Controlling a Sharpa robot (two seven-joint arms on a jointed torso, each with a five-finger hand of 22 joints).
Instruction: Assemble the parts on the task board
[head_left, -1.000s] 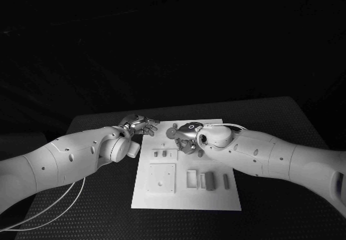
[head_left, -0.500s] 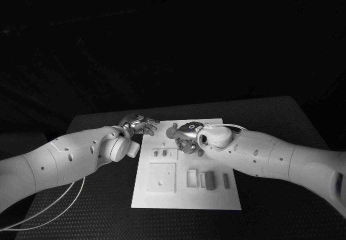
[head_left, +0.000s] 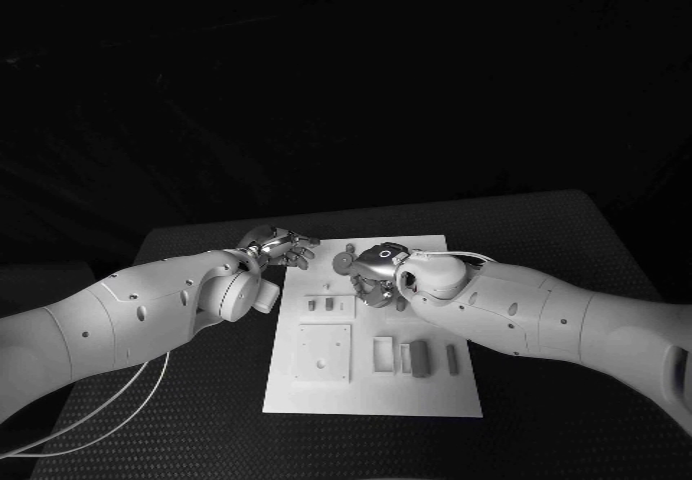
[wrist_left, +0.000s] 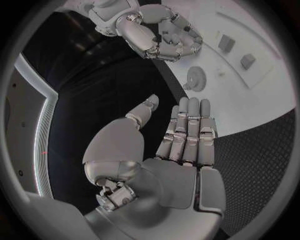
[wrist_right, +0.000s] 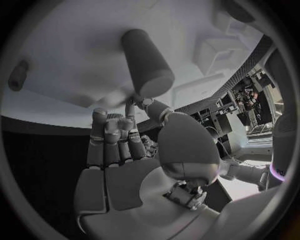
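Meanwhile we saw little change — our right hand (head_left: 378, 277) stayed curled over the task board (head_left: 375, 400); left hand (head_left: 278, 248) stayed spread.

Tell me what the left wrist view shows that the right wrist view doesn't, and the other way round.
Left wrist view alone: the left hand, open with fingers straight over the dark table, a round toothed part lying on the board, and two small blocks farther along it.

Right wrist view alone: a dark cylindrical part, which stands on the board beside the right hand, seen close up.

Both: the white task board and the right hand, which the left wrist view sees curled above the board.
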